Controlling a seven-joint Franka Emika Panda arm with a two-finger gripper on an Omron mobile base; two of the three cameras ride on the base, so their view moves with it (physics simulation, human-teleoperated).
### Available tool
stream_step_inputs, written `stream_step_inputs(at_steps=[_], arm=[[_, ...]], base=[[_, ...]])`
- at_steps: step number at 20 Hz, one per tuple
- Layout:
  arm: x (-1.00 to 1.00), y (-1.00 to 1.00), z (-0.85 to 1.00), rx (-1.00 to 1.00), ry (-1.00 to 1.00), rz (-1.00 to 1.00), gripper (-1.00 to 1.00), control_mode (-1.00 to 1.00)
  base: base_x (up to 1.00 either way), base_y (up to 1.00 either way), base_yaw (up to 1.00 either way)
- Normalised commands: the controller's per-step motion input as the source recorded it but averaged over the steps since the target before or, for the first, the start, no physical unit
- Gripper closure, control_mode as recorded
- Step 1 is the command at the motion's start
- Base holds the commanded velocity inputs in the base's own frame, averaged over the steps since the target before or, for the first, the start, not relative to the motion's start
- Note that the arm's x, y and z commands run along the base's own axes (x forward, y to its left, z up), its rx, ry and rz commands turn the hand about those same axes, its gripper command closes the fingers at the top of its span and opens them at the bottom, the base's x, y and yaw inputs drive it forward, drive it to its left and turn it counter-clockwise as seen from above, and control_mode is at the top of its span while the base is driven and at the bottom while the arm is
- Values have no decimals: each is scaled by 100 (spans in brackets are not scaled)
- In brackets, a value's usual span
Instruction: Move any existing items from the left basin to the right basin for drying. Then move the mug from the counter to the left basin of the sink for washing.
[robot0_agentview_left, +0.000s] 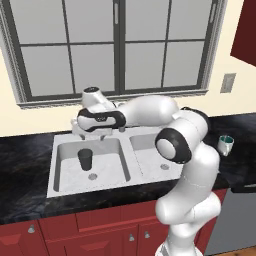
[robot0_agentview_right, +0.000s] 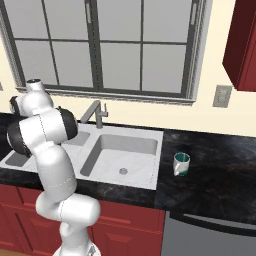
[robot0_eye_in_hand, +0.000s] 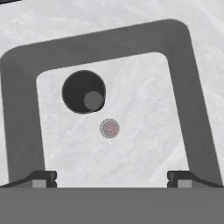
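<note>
**Tumbler upright in left basin, gripper hovering above with jaws spread**

We see the dark grey tumbler (robot0_agentview_left: 85, 158) standing upright on the floor of the left basin (robot0_agentview_left: 65, 172), handleless, mouth up. From the hand view we look straight down into its open mouth (robot0_eye_in_hand: 83, 92), with the round drain hole (robot0_eye_in_hand: 109, 128) just beside it, apart from it. In the left base view the drain (robot0_agentview_left: 92, 176) lies in front of the tumbler, nearer the cabinet side.

The gripper (robot0_agentview_left: 92, 135) hangs over the left basin's back edge, above the tumbler and not touching it. Jaws are released, spread wide, nothing between them; in the hand view the two fingertips (robot0_eye_in_hand: 43, 178) sit far apart at the bottom, the tumbler up and left of centre between them.

The right basin (robot0_agentview_right: 135, 150) sits next to the left one in the light-grey sink (robot0_agentview_left: 135, 177), with its own drain (robot0_agentview_right: 123, 171); we see nothing in it. The grey faucet (robot0_agentview_right: 98, 114) stands at the sink's back rim between the basins.

The white mug (robot0_agentview_right: 181, 163) with teal-green interior stands upright on the black counter (robot0_agentview_right: 215, 170), to the right of the sink, well apart from the gripper. In the left base view the mug (robot0_agentview_left: 225, 144) shows past the arm's elbow.

Behind are a window (robot0_agentview_right: 115, 45) and a wall outlet (robot0_agentview_right: 222, 96); red cabinet fronts (robot0_agentview_left: 75, 230) are below.
</note>
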Motion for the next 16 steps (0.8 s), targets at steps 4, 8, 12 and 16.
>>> stream_step_inputs(at_steps=[4, 8, 12, 16], arm=[[36, 14, 0, 0, 7, -9, -100, -100], [33, 11, 0, 0, 7, -8, -100, -100], [29, 3, 0, 0, 6, -7, -100, -100], [25, 0, 0, 0, 5, -6, -100, -100]], base=[[0, 0, 0], [0, 0, 0], [0, 0, 0], [0, 0, 0]])
